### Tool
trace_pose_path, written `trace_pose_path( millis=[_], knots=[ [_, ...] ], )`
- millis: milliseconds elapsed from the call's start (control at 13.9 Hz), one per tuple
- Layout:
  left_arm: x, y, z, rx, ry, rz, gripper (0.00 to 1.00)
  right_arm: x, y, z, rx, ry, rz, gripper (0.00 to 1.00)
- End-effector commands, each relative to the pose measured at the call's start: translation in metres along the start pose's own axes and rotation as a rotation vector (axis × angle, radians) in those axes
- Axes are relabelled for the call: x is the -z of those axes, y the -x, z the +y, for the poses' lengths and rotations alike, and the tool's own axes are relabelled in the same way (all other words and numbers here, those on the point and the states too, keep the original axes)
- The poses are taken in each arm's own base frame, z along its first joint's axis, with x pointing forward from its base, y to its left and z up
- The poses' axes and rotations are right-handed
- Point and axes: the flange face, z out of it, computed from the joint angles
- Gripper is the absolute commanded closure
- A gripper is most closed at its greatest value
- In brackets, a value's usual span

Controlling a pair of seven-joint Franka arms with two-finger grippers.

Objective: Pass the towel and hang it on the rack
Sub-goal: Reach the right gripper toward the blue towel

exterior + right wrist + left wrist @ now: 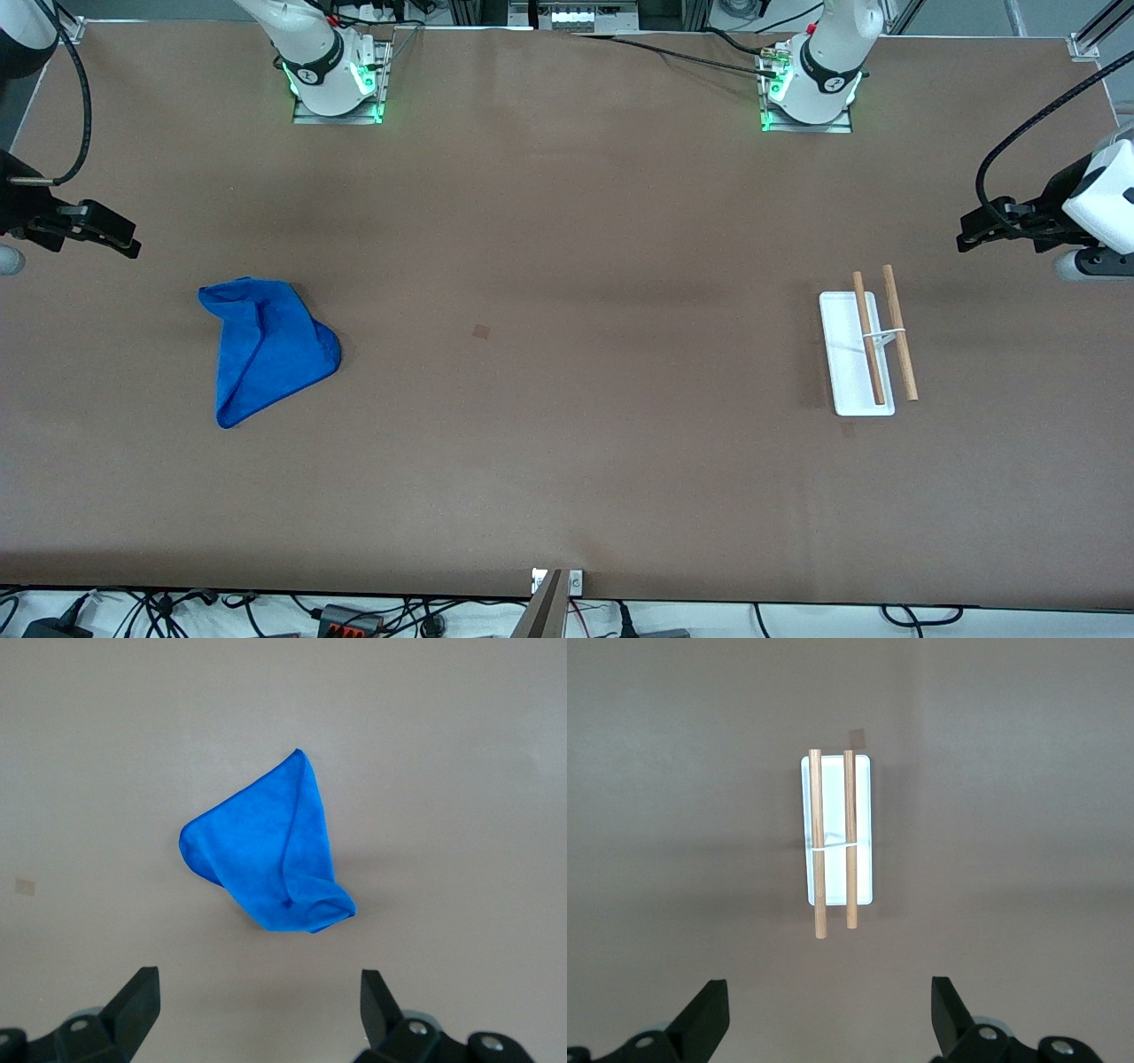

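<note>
A crumpled blue towel (264, 347) lies flat on the brown table toward the right arm's end; it also shows in the right wrist view (270, 855). The rack (868, 346), a white flat base with two thin wooden rods, stands toward the left arm's end and shows in the left wrist view (835, 840). My right gripper (113, 237) is open and empty, up in the air at the table's edge beside the towel. My left gripper (979, 232) is open and empty, up in the air at the other edge beside the rack.
The two arm bases (337, 75) (811, 84) stand along the table edge farthest from the front camera. A small dark mark (481, 331) lies mid-table. Cables hang below the table's near edge.
</note>
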Motion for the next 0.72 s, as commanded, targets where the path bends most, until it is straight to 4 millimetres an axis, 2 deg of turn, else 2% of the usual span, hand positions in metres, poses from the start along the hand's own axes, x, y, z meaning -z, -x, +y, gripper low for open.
trace_pose_path(
  millis=[0, 502, 645],
  knots=[
    [0.005, -0.003, -0.001, -0.003, 0.025, 0.004, 0.00, 0.007, 0.007, 0.001, 0.014, -0.016, -0.011, 0.00],
    [0.005, -0.003, -0.001, -0.013, 0.025, 0.003, 0.00, 0.003, 0.005, -0.001, 0.016, -0.016, -0.017, 0.00],
    [0.005, -0.003, -0.002, -0.012, 0.026, 0.005, 0.00, -0.009, -0.001, -0.002, 0.013, -0.016, -0.031, 0.00]
  ],
)
